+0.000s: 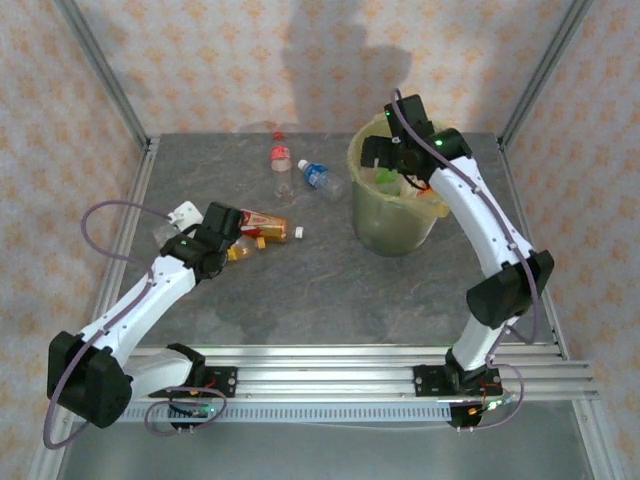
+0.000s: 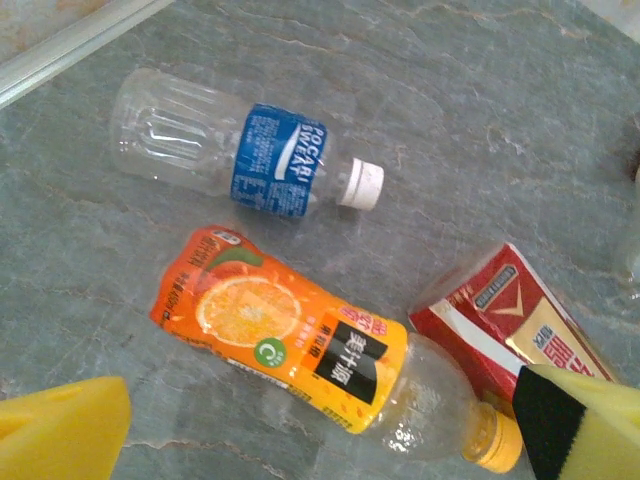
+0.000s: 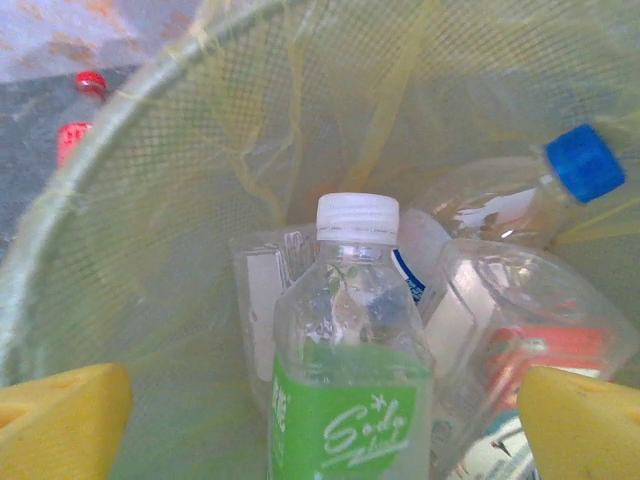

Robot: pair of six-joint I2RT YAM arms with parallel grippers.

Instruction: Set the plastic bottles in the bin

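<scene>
Grey, stone-veined tabletop (image 1: 330, 300) carried the loose bottles. In the left wrist view the left gripper (image 2: 320, 440) hung with its yellow pads (image 2: 60, 430) spread wide and touching nothing, over the orange-labelled bottle (image 2: 300, 345), which lay on its side, smooth and clear at the shoulder, with an orange cap. Beyond it, apart, lay the blue-labelled bottle (image 2: 240, 160), ridged clear plastic with a white screw cap. The red-labelled bottle (image 2: 500, 310), squarish in body, lay just beside the orange one's neck, partly hidden behind the right pad.

Farther back on the table, the overhead view showed a red-capped bottle (image 1: 281, 160) and a far blue-labelled bottle (image 1: 318, 177) lying close together.

The bin (image 1: 395, 225), round, tapered and translucent yellow-green, stood at the table's far right. Its wall was fine mesh, lined with a crinkled yellowish bag (image 3: 330, 110). The right gripper (image 3: 320, 425) was poised over its mouth, pads parted, with the green-labelled bottle (image 3: 345, 400) upright between them and clear of both. Behind it, a blue-capped bottle (image 3: 520, 200) and other crumpled clear ones leaned against the liner.
</scene>
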